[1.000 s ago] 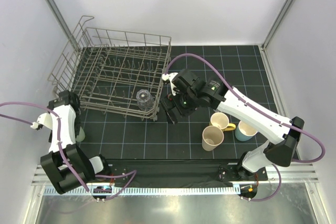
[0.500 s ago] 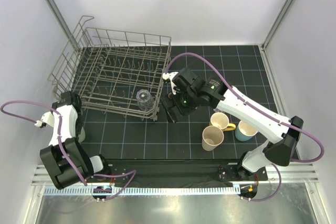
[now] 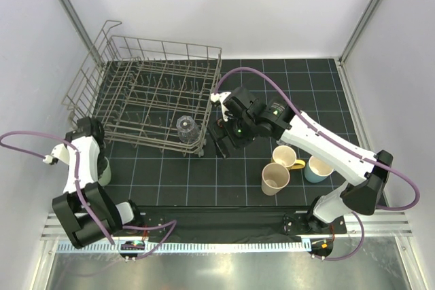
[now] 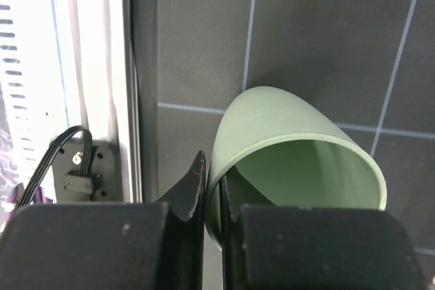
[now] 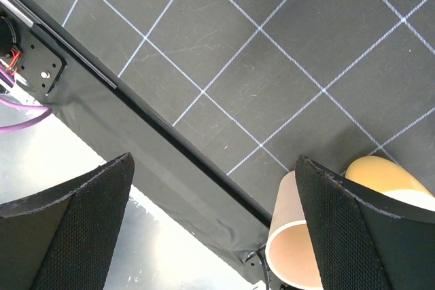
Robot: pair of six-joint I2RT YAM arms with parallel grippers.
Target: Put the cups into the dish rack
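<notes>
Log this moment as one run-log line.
left gripper: shut on mint-green cup | right gripper: open, empty | dish rack: one clear tumbler inside

The rack [image 3: 146, 83] at ten o'clock holds a clear cup [image 3: 185, 128]. The tan cup [image 3: 275, 179], cream mug [image 3: 284, 157] and blue mug [image 3: 317, 169] stand at four, the green cup [image 4: 272, 121] at eight.

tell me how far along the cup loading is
Done: one clear tumbler stands in the dish rack, near its front right corner. In hand: the left gripper is shut on the mint-green cup, pinching its wall. To do: the tan cup, cream mug and light-blue mug sit on the mat; the right gripper is open, empty.
</notes>
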